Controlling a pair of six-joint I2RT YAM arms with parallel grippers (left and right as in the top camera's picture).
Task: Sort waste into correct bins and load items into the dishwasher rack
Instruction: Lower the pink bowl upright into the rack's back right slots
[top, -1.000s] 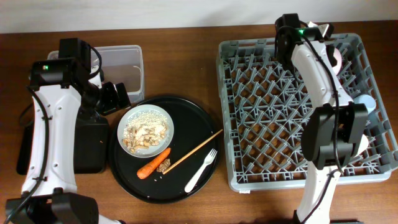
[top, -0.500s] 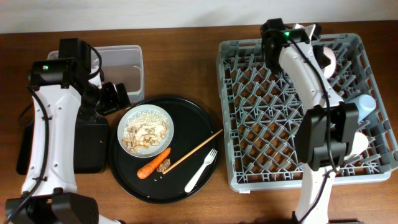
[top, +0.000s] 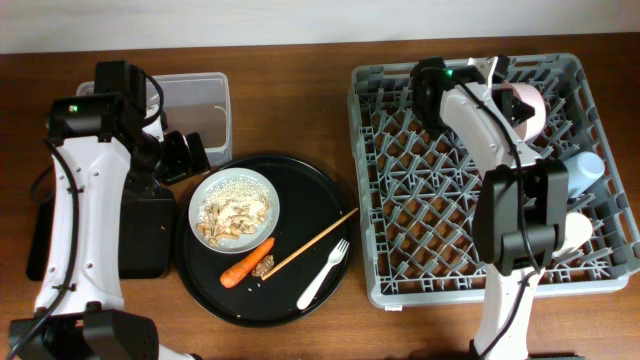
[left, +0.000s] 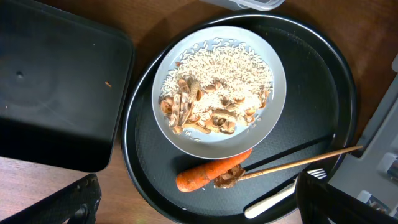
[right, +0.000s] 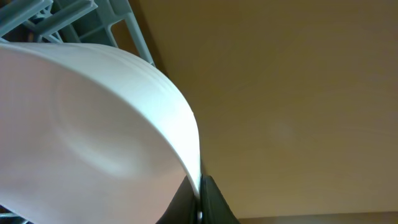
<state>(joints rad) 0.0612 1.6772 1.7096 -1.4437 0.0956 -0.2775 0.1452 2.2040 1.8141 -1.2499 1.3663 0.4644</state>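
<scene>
My right gripper is shut on the rim of the pinkish-white bowl, holding it on edge over the back right of the grey dishwasher rack. In the right wrist view the bowl fills the left, its rim pinched in my gripper. My left gripper hangs open at the round tray's back left edge, holding nothing. Below my left gripper the pale plate holds grainy crumbs and brownish scraps. Beside the plate lie the carrot, wooden stick and white fork.
A blue cup and a white cup sit at the rack's right side. The clear tub stands behind the round black tray. The flat black tray lies left of the round one, partly under my left arm.
My right arm has swung left and toward the rack's middle, and the bowl in its grip has come out from behind it and tilted. The left arm has not moved.
</scene>
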